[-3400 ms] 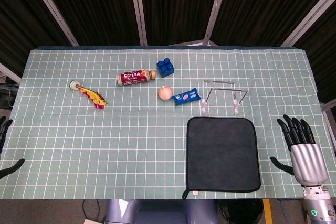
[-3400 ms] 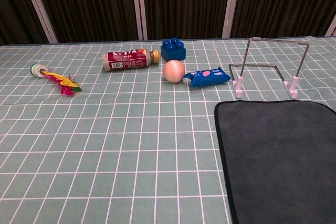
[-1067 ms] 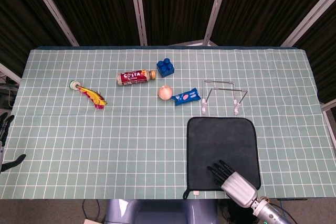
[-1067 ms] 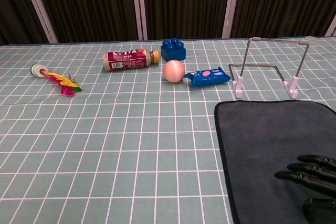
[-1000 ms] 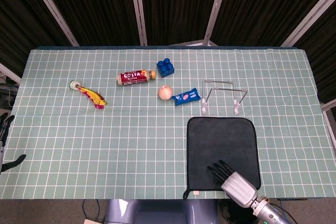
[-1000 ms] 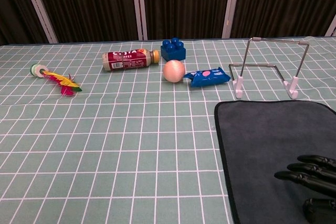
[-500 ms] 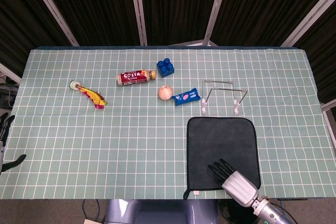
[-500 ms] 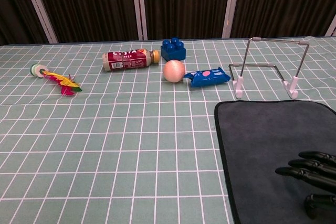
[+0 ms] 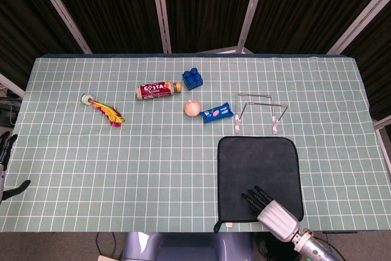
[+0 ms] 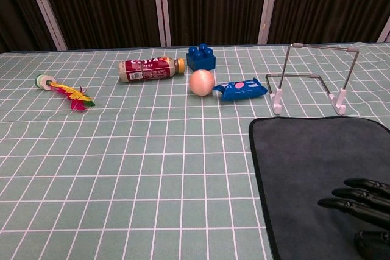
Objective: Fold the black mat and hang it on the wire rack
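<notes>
Flat black square fabric mat [image 9: 259, 172] lies unfolded on green checked tablecloth [image 9: 122, 163], near front edge, just in front of bare wire rack with white feet [image 9: 256, 113]. Right hand [image 9: 269, 209], black fingers [image 10: 353, 202] spread, over mat's near right part, grasping nothing; contact with mat unclear. Left hand [image 9: 6, 169] at far left table edge, off cloth, fingers apart, empty. Blue snack packet [image 9: 216, 113] beside rack, peach ball [image 9: 192, 107] next to it.
</notes>
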### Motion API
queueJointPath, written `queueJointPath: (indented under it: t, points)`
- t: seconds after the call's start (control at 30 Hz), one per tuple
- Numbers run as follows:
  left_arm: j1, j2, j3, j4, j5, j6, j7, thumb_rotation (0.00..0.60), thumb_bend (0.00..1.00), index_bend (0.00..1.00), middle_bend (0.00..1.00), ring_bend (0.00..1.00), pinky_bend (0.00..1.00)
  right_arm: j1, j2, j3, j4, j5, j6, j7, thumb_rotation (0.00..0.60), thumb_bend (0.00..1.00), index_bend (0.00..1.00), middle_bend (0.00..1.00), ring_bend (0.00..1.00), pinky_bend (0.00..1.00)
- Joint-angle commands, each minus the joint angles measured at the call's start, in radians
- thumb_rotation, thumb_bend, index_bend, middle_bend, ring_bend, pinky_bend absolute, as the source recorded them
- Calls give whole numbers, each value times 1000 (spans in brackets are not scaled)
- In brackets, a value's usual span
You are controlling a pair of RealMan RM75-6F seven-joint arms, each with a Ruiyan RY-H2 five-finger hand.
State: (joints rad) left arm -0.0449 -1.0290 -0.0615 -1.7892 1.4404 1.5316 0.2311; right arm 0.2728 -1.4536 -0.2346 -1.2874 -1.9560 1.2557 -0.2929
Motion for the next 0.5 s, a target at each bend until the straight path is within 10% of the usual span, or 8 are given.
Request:
queueJointPath:
  t: [0.03,0.5]
  points:
    - [0,0,0,0,0,0,0,600,0,0,0,0,0,0,-3,-1,4,0,3,3,600,368,479,39,0,0]
    - [1,2,-1,-2,-2,3,-4,600,0,0,0,0,0,0,-17,4,5,10,59,100,600,371,589,105,0,0]
